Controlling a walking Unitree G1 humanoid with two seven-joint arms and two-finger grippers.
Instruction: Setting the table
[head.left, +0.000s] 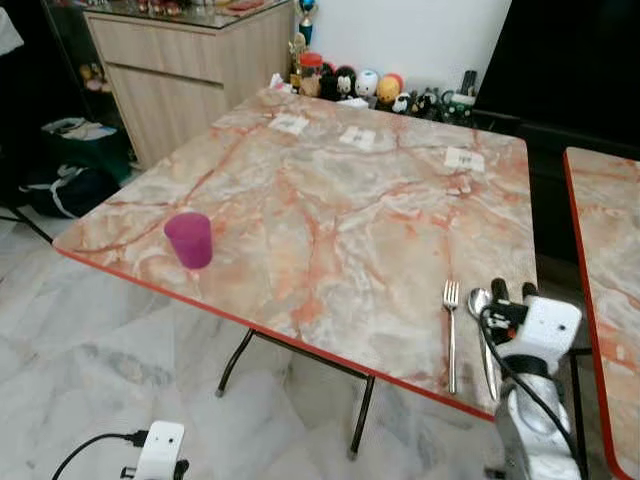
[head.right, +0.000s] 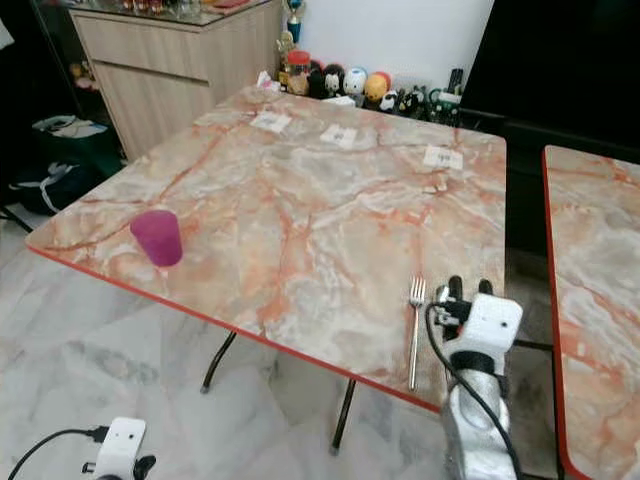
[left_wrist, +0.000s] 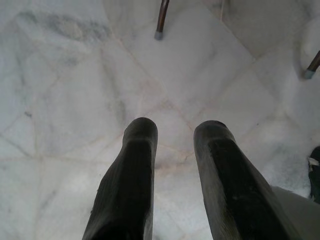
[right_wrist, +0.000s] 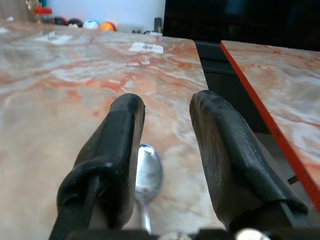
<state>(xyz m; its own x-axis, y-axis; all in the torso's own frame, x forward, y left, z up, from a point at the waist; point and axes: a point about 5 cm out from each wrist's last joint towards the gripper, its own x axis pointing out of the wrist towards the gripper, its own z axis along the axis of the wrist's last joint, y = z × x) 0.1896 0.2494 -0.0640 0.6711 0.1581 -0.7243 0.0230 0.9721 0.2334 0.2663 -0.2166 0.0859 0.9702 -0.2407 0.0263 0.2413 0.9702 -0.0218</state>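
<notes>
A silver fork (head.left: 451, 335) and a silver spoon (head.left: 481, 303) lie side by side near the front right edge of the marble table (head.left: 330, 200). My right gripper (head.left: 514, 292) hovers low over the spoon, open. In the right wrist view the spoon's bowl (right_wrist: 148, 172) lies on the tabletop between the fingers (right_wrist: 117, 145), close to one of them and not pinched. A purple cup (head.left: 189, 239) stands upright near the table's front left edge. My left gripper (left_wrist: 175, 127) hangs open below table height, pointing at the floor.
Three small paper tags (head.left: 361, 138) lie toward the far side of the table, with toy figures (head.left: 350, 84) lined up beyond its far edge. A wooden cabinet (head.left: 180, 60) stands at the back left and bags (head.left: 65, 175) lie beside it. A second marble table (head.left: 610, 260) is close on the right. Metal table legs (head.left: 235, 362) stand on the tiled floor.
</notes>
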